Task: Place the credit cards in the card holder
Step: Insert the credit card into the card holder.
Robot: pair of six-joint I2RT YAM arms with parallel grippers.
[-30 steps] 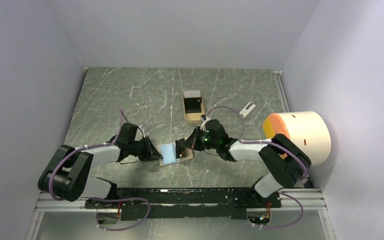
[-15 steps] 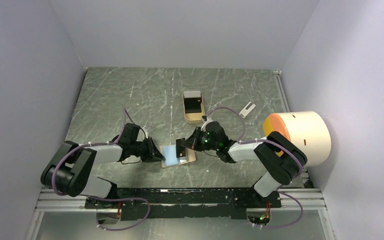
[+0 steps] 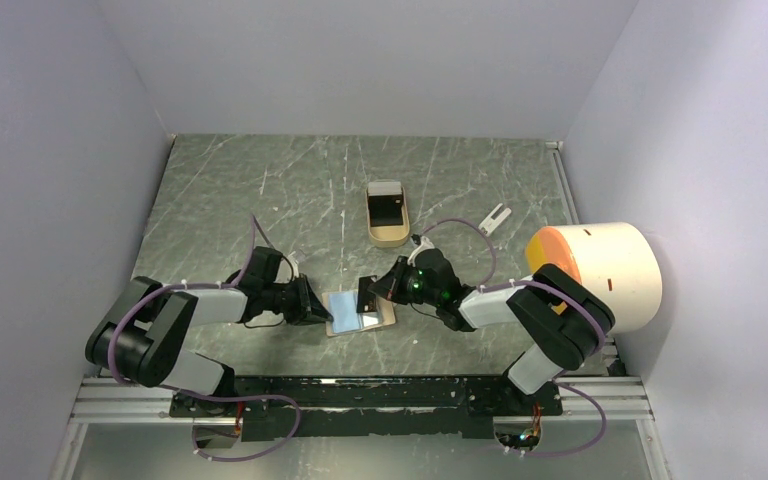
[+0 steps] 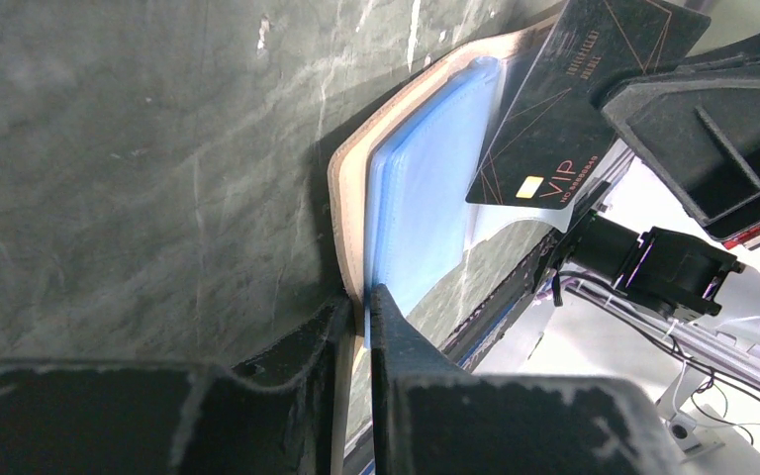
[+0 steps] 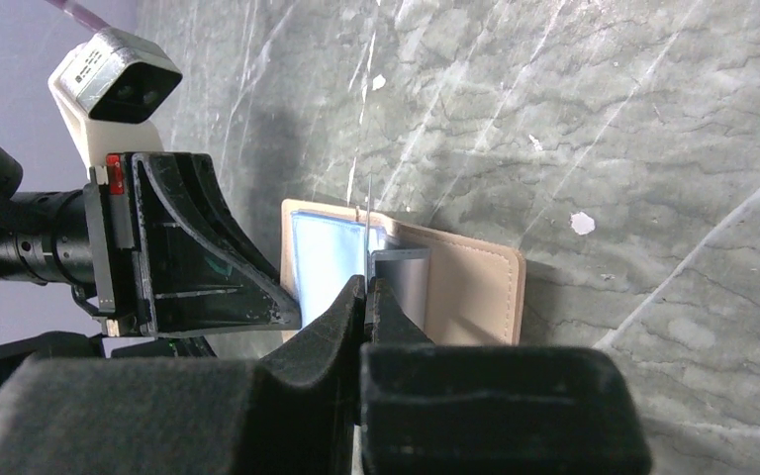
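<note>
Grey bench (image 3: 260, 190) is carrying the open card holder (image 3: 360, 312) near its front, the left pincer (image 4: 356, 297) clamping its pliant left edge while the right pincer (image 5: 366, 287) is nipping a black credit card (image 4: 564, 109), seemingly stiff, thin and slick, by one long edge above it.

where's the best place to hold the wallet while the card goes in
Its left edge, in low from the left, as the left gripper does: the wallet lies open and flat, so only its thin rim fits between jaws, and the right gripper holds the black card at the other side.
</note>
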